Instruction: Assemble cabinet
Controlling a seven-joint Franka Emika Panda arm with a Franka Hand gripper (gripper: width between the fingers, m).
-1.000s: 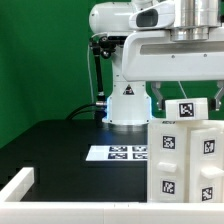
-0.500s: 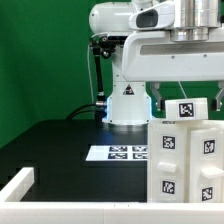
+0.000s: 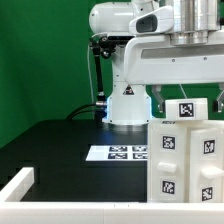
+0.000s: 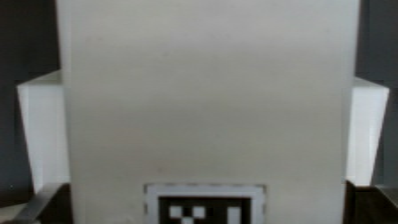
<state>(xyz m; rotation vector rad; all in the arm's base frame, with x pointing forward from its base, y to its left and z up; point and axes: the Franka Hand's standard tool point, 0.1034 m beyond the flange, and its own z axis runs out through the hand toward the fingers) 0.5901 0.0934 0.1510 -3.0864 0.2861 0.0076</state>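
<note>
The cabinet [image 3: 185,165] is a large white tagged body standing at the exterior view's right front. A small white tagged top piece [image 3: 187,108] sits on top of it. My gripper [image 3: 186,100] comes straight down onto this piece, with one finger on each side of it. In the wrist view the white piece [image 4: 196,90] fills the space between the two dark fingertips [image 4: 32,208], with its tag [image 4: 199,205] between them and the wider cabinet body [image 4: 36,120] behind. The gripper [image 4: 196,215] looks shut on the piece.
The marker board [image 3: 118,153] lies flat on the black table, to the left of the cabinet. A white L-shaped rail [image 3: 15,186] lines the front left corner. The robot base [image 3: 125,100] stands behind, in front of a green backdrop.
The arm links at the top of the exterior view shifted slightly. The gripper shifted slightly too; the top piece and the cabinet stay where they were.
</note>
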